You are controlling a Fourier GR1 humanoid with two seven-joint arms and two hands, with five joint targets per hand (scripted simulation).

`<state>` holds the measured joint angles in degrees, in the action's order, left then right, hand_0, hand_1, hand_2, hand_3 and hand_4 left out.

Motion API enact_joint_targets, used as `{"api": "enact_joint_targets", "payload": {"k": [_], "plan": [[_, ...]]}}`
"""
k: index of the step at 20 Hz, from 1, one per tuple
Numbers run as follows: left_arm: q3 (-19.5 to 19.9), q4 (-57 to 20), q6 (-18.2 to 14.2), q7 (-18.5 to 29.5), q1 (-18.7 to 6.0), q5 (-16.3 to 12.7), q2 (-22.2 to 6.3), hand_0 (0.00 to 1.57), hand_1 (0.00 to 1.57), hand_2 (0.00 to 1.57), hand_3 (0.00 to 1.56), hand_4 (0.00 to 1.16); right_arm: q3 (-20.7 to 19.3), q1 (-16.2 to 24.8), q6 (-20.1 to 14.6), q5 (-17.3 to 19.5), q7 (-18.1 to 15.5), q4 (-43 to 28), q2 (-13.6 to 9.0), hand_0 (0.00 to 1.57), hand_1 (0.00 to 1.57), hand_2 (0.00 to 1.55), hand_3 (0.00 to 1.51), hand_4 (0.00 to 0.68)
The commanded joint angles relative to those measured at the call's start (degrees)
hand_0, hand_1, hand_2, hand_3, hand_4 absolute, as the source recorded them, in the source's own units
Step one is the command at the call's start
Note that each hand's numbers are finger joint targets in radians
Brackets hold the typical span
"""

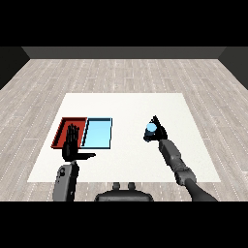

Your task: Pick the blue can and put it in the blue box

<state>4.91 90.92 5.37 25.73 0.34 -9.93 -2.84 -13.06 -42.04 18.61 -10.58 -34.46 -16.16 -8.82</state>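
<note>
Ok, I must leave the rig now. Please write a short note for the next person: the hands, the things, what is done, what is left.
Right hand: open beside the blue can, at the table's right side.
Left hand: open, holds nothing, fingers straight, over the red tray's near edge.
Light blue tray: beside the red tray, on its right; nothing in it.
Done: right hand brought to the can.
Left: grasp the can, carry it leftward to the light blue tray and release it there.

Single head view, high and set back — looking down, forward across white table, forearms entering lower corners

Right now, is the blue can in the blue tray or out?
Out. The blue can is at the open right hand, apart from the light blue tray.
</note>
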Motion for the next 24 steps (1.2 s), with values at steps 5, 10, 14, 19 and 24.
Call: {"api": "enact_joint_targets", "payload": {"k": [5, 10, 14, 19, 24], "plan": [[-1.01, -5.52, -1.61, 4.91, -0.92, 2.66, 2.27, 0.00, 0.00, 0.00, 0.00, 0.00, -1.08, -1.58, -3.55, -0.43, 1.17, -0.26, -0.44, 0.00, 0.00, 0.38, 0.00, 0.000], [-1.55, 0.61, -1.94, -1.03, -1.14, 1.97, 0.96, 0.00, 0.00, 0.00, 0.00, 0.00, 1.97, -3.34, -11.94, 3.85, 3.18, 1.34, 1.49, 1.56, 1.56, 1.48, 1.44, 0.659], [-2.28, 5.85, -2.33, -6.25, -0.13, 0.30, 1.25, 0.00, 0.00, 0.00, 0.00, 0.00, 2.18, -1.20, -11.14, 4.25, 3.25, 0.43, 0.22, 1.56, 1.56, 1.49, 1.44, 0.678], [-0.89, 1.92, -0.18, -3.46, -0.83, -0.63, 0.31, 0.00, 0.00, 0.00, 0.00, 0.00, 3.35, 0.98, -12.85, 4.14, 5.30, -7.48, 1.24, 1.54, 1.54, 1.47, 1.42, 0.662], [-4.78, 1.98, -1.69, -1.53, 1.92, 4.57, 1.68, 0.00, 0.00, 0.00, 0.00, 0.00, 3.34, -0.59, -12.50, 3.92, 4.63, -10.82, 0.96, 1.49, 1.49, 1.45, 1.41, 0.652]]}}
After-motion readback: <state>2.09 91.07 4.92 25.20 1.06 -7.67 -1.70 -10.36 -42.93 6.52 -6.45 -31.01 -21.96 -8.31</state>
